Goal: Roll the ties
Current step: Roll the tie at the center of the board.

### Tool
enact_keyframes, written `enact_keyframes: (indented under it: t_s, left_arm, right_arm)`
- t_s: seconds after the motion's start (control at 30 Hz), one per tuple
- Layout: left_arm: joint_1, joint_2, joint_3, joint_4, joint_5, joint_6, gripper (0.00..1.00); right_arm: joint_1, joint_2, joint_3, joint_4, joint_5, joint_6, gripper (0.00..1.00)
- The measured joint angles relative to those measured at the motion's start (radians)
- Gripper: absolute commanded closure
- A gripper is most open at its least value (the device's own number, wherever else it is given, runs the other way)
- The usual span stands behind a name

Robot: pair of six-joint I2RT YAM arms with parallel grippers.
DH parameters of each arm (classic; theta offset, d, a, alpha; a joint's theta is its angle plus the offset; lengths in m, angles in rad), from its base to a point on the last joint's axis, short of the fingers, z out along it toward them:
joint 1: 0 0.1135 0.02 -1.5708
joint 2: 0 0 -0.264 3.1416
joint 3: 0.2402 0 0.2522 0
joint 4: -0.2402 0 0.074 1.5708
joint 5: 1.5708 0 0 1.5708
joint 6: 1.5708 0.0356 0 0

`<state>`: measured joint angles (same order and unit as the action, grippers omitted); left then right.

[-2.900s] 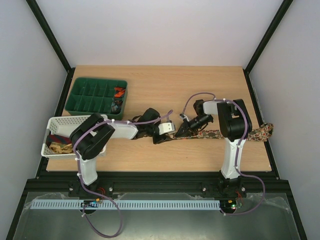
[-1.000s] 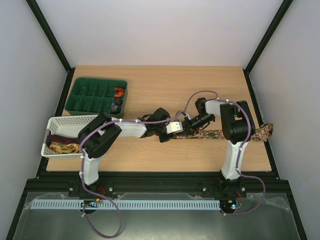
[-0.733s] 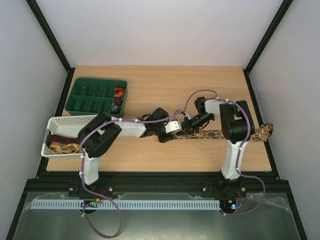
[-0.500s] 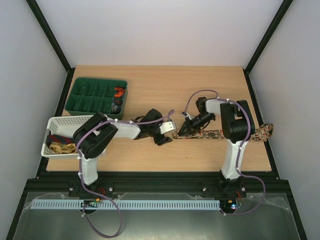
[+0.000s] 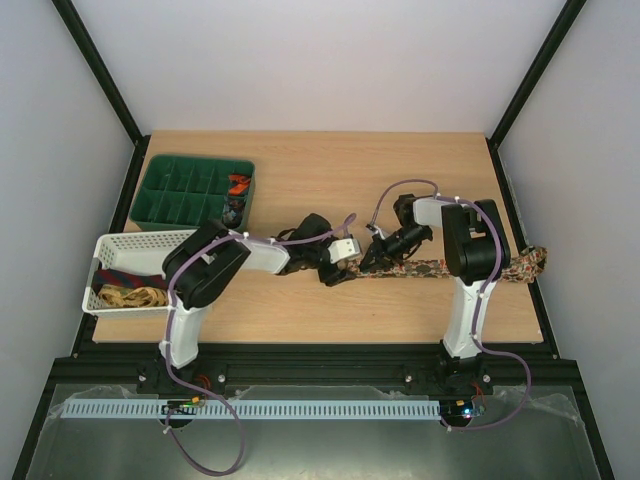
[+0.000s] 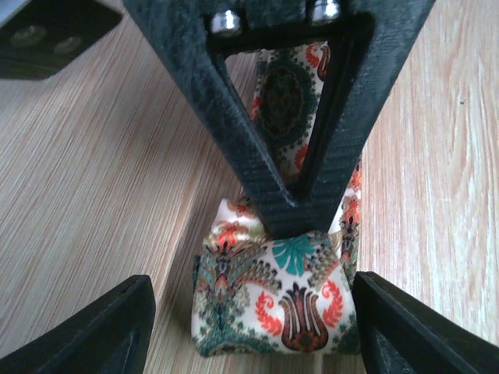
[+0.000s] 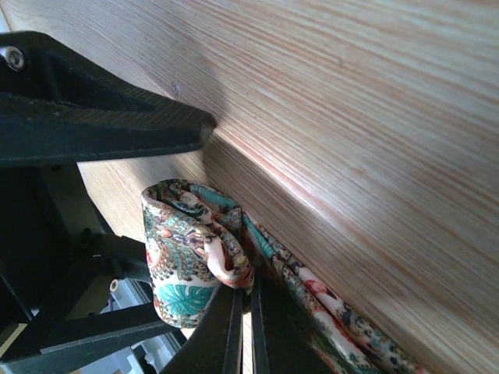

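Observation:
A floral-patterned tie [image 5: 450,268] lies as a long strip across the right of the table. Its left end is folded into a small loop [image 6: 273,300]. My right gripper [image 5: 366,262] is shut on that loop; in the right wrist view [image 7: 249,312] the fingers pinch the fabric [image 7: 191,241] from below. My left gripper [image 5: 345,268] is open. In the left wrist view its fingers [image 6: 97,331] stand either side of the loop, not touching it. The right gripper's black tip [image 6: 292,210] presses on the loop from above.
A green divided tray [image 5: 170,185] at the back left holds an orange-red coil [image 5: 238,184] and a dark coil [image 5: 232,212]. A white basket [image 5: 105,245] at the left edge holds a gold-patterned tie [image 5: 125,296] and a maroon one [image 5: 118,264]. The floral tie's wide end [image 5: 532,262] reaches the table's right edge.
My left gripper drew back to the left half a second ago and has come right again, up to the tie's folded end. My right gripper has kept its hold and barely moved.

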<state>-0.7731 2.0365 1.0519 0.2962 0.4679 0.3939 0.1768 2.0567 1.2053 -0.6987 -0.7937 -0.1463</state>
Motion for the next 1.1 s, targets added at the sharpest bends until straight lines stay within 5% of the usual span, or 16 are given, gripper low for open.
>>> enact_keyframes:
  t_s: [0.17,0.27,0.63,0.87,1.1]
  left_arm:
    - [-0.006,0.014,0.006,0.025,0.030,-0.008,0.56]
    - [-0.013,0.013,0.000,0.026,0.026,0.002,0.61]
    - [-0.024,-0.062,-0.050,-0.048,-0.095,0.064,0.64]
    - [-0.040,-0.072,-0.050,-0.061,-0.131,0.066,0.64]
    - [-0.040,-0.072,-0.050,-0.063,-0.136,0.071,0.63]
  right_arm:
    - [0.000,0.000,0.000,0.000,0.003,-0.007,0.99]
    - [0.000,0.003,0.004,-0.005,0.003,-0.008,0.98]
    - [0.005,-0.001,0.071,-0.065,-0.035,-0.007,0.53]
    - [0.036,-0.037,0.068,-0.089,-0.082,0.007,0.54]
    - [0.074,-0.033,0.062,-0.052,-0.052,0.052,0.66]
